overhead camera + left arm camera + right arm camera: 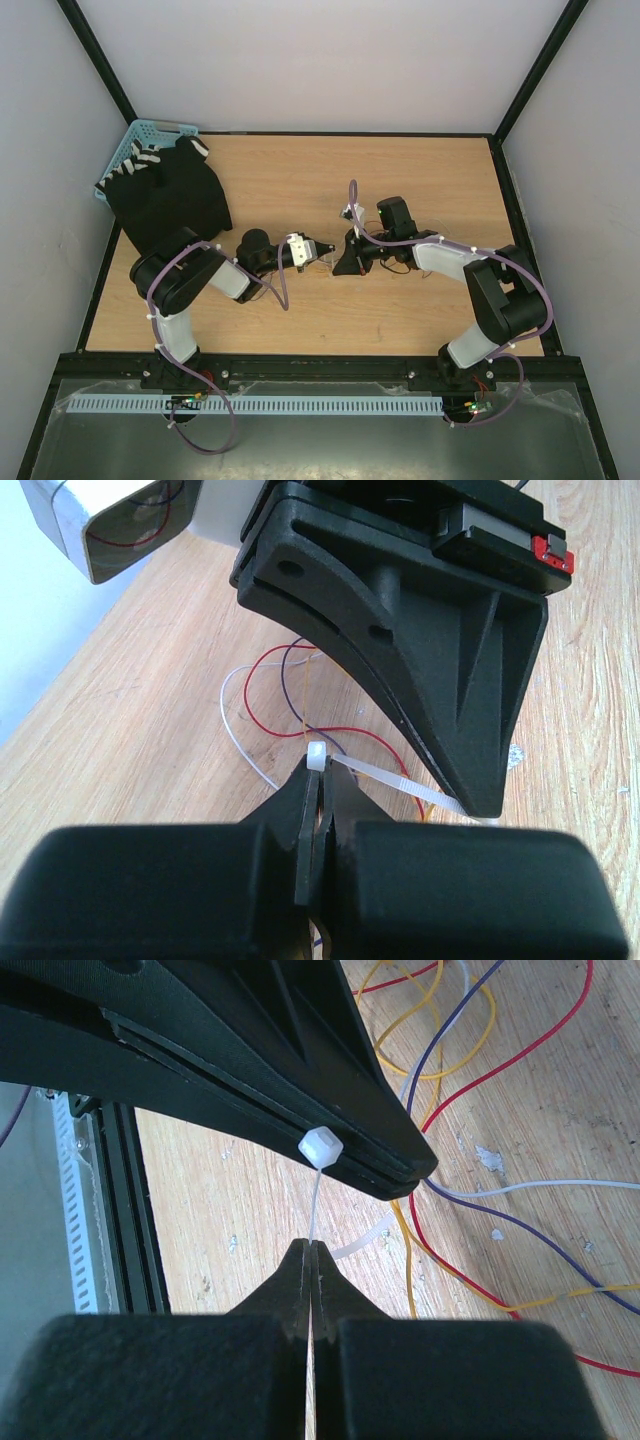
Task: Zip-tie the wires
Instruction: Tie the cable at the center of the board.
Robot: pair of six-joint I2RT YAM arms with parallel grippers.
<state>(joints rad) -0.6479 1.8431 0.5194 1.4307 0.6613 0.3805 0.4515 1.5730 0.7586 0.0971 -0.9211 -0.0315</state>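
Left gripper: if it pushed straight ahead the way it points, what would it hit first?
Probably the black side of the right gripper, close ahead over the wires; depth is unclear.

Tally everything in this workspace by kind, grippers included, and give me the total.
grippers: 2, the left gripper and the right gripper, both shut on the zip tie
zip tie: 1
tangle of wires: 1
blue basket: 1
black cloth: 1
total: 6
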